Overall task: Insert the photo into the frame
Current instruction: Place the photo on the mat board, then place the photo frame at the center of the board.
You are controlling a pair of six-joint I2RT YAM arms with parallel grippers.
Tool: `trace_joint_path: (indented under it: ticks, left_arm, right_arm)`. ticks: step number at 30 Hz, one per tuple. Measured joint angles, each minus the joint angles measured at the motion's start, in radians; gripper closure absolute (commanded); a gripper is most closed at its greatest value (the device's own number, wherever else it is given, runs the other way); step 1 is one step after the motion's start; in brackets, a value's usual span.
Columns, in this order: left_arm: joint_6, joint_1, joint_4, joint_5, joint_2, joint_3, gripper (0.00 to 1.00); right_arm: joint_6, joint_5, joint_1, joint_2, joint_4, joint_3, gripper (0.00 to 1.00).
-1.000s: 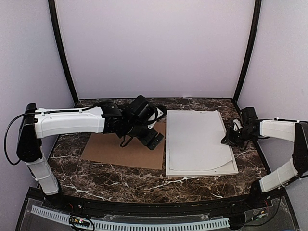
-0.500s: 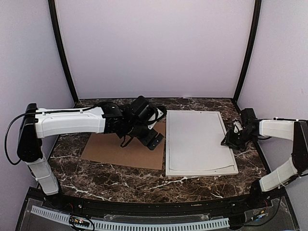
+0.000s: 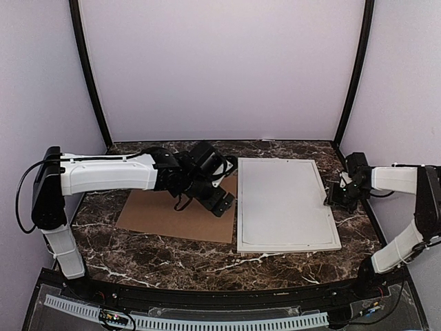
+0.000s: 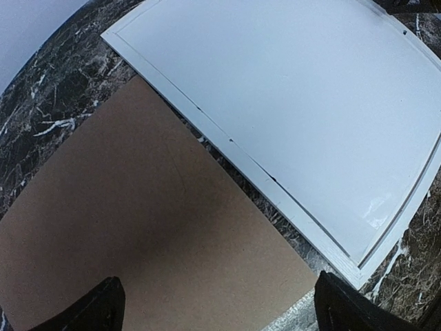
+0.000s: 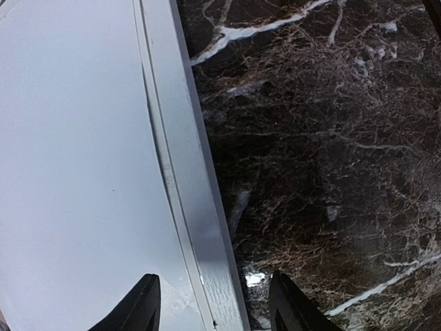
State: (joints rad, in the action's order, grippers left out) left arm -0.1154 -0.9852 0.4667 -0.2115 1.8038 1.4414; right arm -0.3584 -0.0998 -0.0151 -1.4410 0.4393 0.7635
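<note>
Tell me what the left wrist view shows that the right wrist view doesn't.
Only left wrist: the open left tool above the brown board, which lies beside the frame, plus two frame corners. Only right wrist: the right tool, open, over the frame's opposite border. Both: the white frame on the dark marble table.

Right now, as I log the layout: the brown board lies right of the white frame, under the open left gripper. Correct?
Not quite. The brown board lies left of the white frame, not right of it, under the open left gripper. The top view shows this.
</note>
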Motion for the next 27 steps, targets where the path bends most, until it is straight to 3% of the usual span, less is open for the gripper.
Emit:
trace_joint_path:
  ticks: [11,20,27]
  left_arm:
    - [-0.124,0.074,-0.048,0.208,0.092,0.0,0.01]
    - [-0.183,0.108,-0.094,0.29,0.098,0.0,0.01]
    - [-0.228,0.126,-0.126,0.32,0.123,0.0,0.01]
  right_arm:
    - [0.006,-0.021,0.002,-0.103,-0.056,0.031,0.51]
    - [0.019,-0.023,0.002,-0.106,-0.079,0.031,0.74]
    - [0.021,-0.02,0.002,-0.104,-0.114,-0.005,0.75]
